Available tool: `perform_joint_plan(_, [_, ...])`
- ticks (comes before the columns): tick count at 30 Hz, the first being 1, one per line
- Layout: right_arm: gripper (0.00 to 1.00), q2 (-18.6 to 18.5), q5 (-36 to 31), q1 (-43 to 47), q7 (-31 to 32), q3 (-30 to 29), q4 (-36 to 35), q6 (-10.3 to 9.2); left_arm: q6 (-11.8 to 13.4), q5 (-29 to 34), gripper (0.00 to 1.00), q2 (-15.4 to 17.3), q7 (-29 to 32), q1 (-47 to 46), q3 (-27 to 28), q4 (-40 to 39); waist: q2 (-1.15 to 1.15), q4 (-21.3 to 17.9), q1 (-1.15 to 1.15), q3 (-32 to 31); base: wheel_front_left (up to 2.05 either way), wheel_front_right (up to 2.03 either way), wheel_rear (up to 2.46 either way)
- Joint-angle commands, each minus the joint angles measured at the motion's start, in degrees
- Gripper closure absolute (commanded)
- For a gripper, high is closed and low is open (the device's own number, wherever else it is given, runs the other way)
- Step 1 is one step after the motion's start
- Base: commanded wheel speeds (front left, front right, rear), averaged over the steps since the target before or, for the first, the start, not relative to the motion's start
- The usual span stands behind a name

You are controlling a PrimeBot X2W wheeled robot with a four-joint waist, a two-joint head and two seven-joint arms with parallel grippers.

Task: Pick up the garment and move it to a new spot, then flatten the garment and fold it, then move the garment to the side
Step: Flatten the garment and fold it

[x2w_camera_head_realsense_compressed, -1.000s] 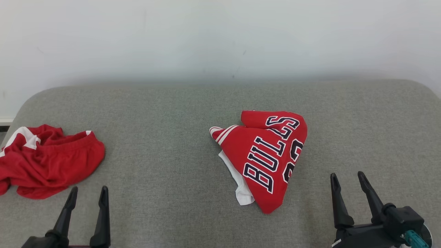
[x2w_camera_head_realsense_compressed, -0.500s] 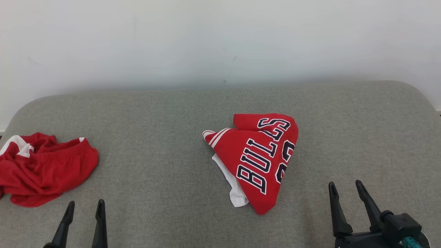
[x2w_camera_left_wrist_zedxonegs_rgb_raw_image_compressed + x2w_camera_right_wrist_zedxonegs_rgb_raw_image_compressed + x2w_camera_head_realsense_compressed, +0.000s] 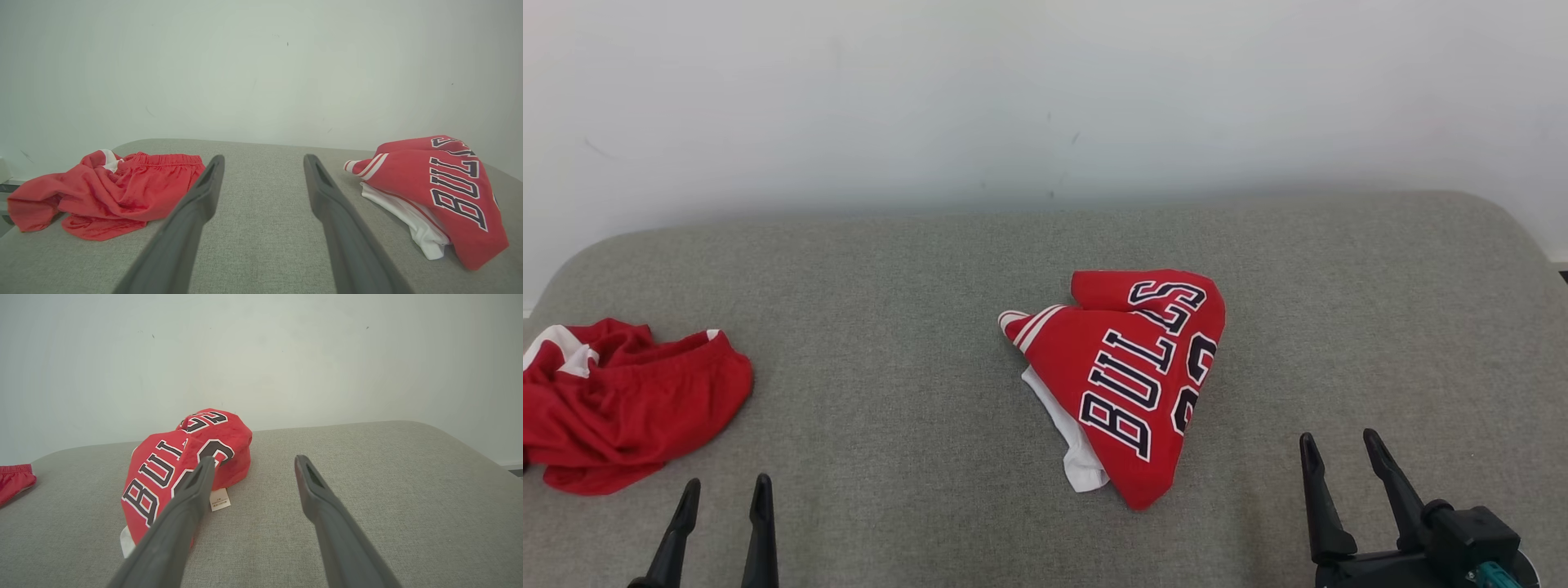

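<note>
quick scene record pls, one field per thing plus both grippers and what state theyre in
surface: grey padded fabric, white wall behind
jersey: red, black lettering, crumpled near the middle, white part showing beneath
tag: small, white, on the surface at the jersey's edge
shorts: red, bunched at the far left
left gripper: open, empty, near side of the shorts
right gripper: open, empty, right of the jersey, apart from it
stage: jersey not yet picked up
</note>
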Motion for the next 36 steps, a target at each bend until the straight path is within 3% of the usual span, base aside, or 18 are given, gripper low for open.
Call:
perform_joint_plan(1, [0.00,-0.09,0.11,0.29,0.05,0.12,0.02,-0.12,-0.05,0.62,0.00,-0.22,-0.18,0.78,0.28,0.22,0.00,-0.01,0.00,-0.04,0.00,0.00,0.00])
perform_joint_plan(10, [0.00,-0.09,0.10,-0.30,0.26,0.52,0.11,-0.12,0.15,1.12,0.00,-0.80,-0.19,0.54,0.55,0.68,0.00,-0.61,0.00,0.07,0.00,0.00,0.00])
perform_joint_plan(18, [0.00,-0.09,0.79,-1.12,0.17,0.79,0.65,-0.12,-2.07,2.49,0.00,-2.07,2.08,-5.68,-4.53,2.50,0.00,-3.39,0.00,1.81,0.00,0.00,0.00])
perform_joint_plan(26, [0.00,-0.09,1.71,-2.79,-0.77,1.45,1.88,-0.12,-6.17,3.18,0.00,-4.64,4.12,-14.21,-10.54,11.60,0.00,-8.56,0.00,5.99,0.00,0.00,0.00])
perform_joint_plan(36, [0.00,-0.09,2.86,-4.77,-2.66,2.03,3.88,-0.12,-8.51,4.68,0.00,-6.07,4.36,-20.56,-15.94,22.54,0.00,-13.46,0.00,9.84,0.00,0.00,0.00])
